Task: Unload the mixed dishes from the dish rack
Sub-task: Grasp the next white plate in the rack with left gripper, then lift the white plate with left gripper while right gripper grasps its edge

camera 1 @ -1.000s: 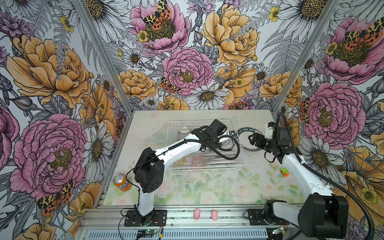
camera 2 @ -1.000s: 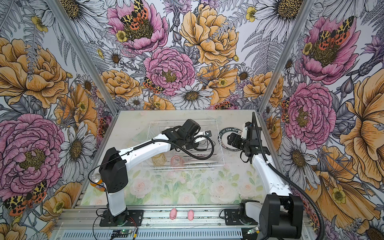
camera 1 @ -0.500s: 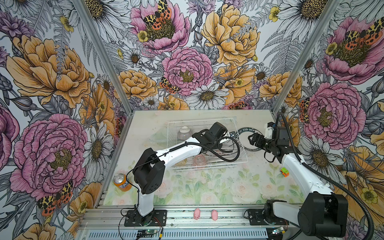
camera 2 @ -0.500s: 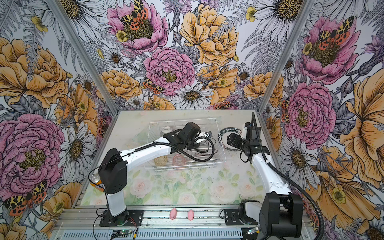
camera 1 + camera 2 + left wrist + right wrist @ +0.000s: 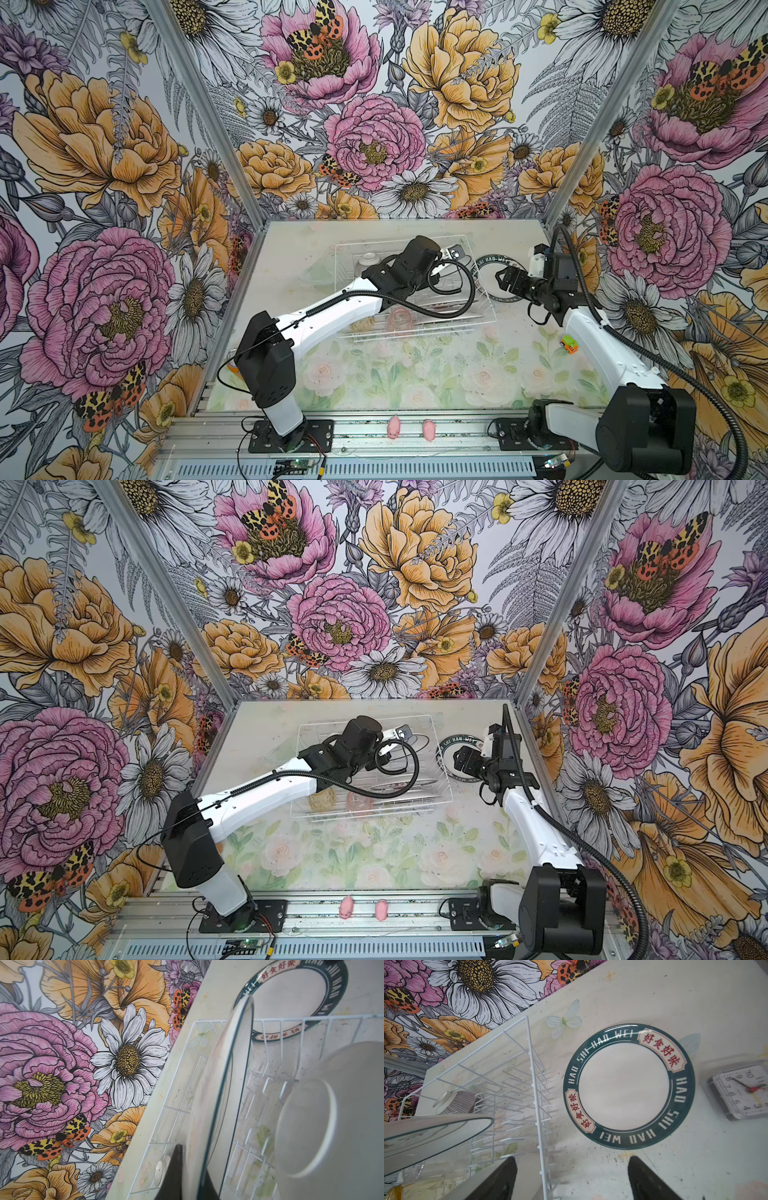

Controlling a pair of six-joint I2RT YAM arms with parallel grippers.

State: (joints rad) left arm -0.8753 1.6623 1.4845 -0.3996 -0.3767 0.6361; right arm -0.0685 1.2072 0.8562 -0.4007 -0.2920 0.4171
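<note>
Floral tabletop (image 5: 415, 374), wrist-only clock (image 5: 741, 1093); left pincer (image 5: 184, 1167) seemingly clamped on racked plate (image 5: 212, 1095), right pincer (image 5: 572, 1160) apart.

Bright, even light; faint soft shadows. Glare streak on plate (image 5: 629, 1086) rim. Foreground blurred (both wrist views).

Glossy glazed plate (image 5: 623, 1093); thin white-coated wire rack (image 5: 533, 1076); ribbed translucent bowl (image 5: 454, 1102); matt, dirt-speckled printed desk (image 5: 695, 1001).
</note>
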